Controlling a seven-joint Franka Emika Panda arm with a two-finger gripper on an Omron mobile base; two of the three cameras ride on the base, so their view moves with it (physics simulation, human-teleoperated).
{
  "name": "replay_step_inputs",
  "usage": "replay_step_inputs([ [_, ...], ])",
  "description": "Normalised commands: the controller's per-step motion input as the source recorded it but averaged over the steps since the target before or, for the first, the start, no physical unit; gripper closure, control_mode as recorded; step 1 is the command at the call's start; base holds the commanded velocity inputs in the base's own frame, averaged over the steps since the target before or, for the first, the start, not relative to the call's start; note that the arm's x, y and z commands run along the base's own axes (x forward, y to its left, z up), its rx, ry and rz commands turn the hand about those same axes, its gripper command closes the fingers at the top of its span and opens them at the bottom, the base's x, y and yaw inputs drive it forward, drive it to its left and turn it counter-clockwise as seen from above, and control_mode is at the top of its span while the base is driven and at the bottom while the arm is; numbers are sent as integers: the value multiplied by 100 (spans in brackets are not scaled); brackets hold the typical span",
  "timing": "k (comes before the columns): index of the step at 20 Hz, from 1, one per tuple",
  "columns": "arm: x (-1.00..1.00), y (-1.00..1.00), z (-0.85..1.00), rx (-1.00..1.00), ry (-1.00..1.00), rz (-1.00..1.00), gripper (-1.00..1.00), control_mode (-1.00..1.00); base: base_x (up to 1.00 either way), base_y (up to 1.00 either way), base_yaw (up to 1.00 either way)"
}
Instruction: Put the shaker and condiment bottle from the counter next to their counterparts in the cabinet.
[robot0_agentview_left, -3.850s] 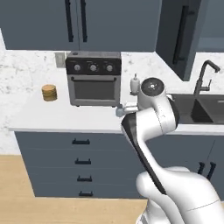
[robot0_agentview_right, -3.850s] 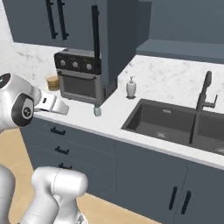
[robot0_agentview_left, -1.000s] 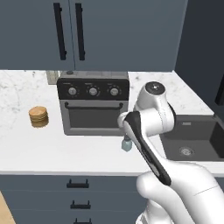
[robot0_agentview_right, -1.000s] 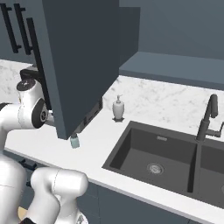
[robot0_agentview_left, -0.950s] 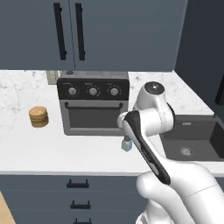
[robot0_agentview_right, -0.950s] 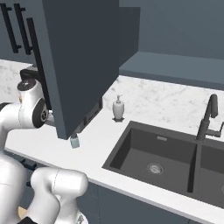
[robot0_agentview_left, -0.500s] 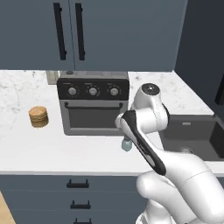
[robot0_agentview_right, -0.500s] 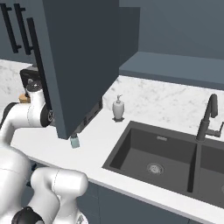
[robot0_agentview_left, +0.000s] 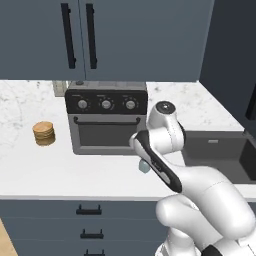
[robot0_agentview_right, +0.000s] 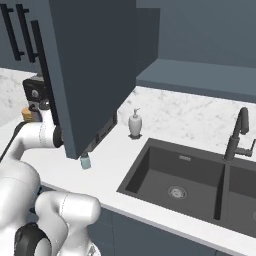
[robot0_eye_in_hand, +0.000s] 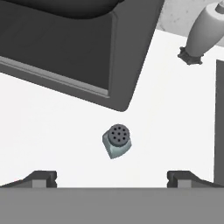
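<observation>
Pale blue-green shaker (robot0_eye_in_hand: 117, 140) w/ dark grey cap; plain white counter (robot0_eye_in_hand: 57, 135)

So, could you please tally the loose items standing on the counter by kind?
Shaker: 1
Soap dispenser: 1
Toaster oven: 1
Brown condiment bottle: 1
Total: 4

Even flat light, sharp, soft shadows
</observation>
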Motion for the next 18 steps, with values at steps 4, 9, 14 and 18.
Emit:
replay_step_inputs([
  [4, 24, 0, -27, -1, 0, 0, -100, -100, 0, 0, 0],
  [9, 11, 0, -28, 0, 0, 0, -100, -100, 0, 0, 0],
  [14, 0, 0, -28, 0, 0, 0, -100, -100, 0, 0, 0],
  [18, 0, 0, -27, 0, 0, 0, -100, -100, 0, 0, 0],
])
